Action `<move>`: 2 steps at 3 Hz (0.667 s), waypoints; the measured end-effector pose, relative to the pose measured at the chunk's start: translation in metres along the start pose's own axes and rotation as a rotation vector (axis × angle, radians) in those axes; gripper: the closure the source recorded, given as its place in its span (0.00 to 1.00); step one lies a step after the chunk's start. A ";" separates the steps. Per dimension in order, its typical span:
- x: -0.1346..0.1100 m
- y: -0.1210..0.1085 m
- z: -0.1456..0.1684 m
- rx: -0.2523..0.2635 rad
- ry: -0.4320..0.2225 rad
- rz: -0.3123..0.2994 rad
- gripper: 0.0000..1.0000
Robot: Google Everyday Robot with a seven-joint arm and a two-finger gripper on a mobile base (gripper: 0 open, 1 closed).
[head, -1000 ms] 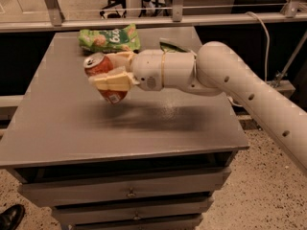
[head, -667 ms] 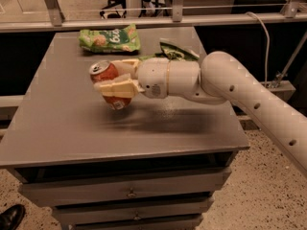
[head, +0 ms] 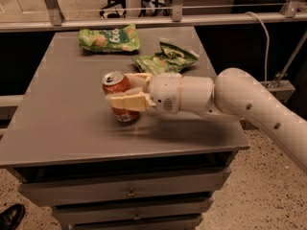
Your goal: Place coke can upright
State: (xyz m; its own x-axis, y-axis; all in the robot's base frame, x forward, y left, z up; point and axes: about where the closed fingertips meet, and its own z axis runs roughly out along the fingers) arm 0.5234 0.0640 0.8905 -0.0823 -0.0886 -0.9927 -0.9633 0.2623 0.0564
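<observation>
Single camera view of the grey table [head: 57,119], with the robot arm [head: 240,99] reaching in from the right. The gripper [head: 120,89] lies over the middle of the tabletop, slightly left of centre, its two cream fingers [head: 128,102] pointing left and opening around the coke can [head: 116,86], one finger on the near side of the can and one on the far side. The can stands close to upright: its long axis runs nearly vertical, leaning a little so that the silver top [head: 112,77] with its pull tab points up and slightly to the left, while the base sits lower and a touch to the right. The base is at the table surface or just above it; whether it touches cannot be told. Beyond the gripper, towards the far edge, lie two green snack bags: a flat one [head: 109,38] at far left and a crumpled one [head: 165,59] just beyond the wrist, both apart from the can. Drawers [head: 129,193] fill the table front below the top. A dark shoe [head: 9,215] shows on the floor at near left, and a pale cable [head: 263,32] hangs at far right.
</observation>
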 end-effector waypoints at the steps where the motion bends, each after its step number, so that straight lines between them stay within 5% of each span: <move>1: 0.002 0.001 -0.003 0.006 0.003 0.006 0.32; 2: 0.008 0.004 -0.034 0.045 0.064 0.038 0.02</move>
State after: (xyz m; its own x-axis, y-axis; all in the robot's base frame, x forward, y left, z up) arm 0.5098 0.0320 0.8861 -0.1358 -0.1389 -0.9810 -0.9470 0.3093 0.0873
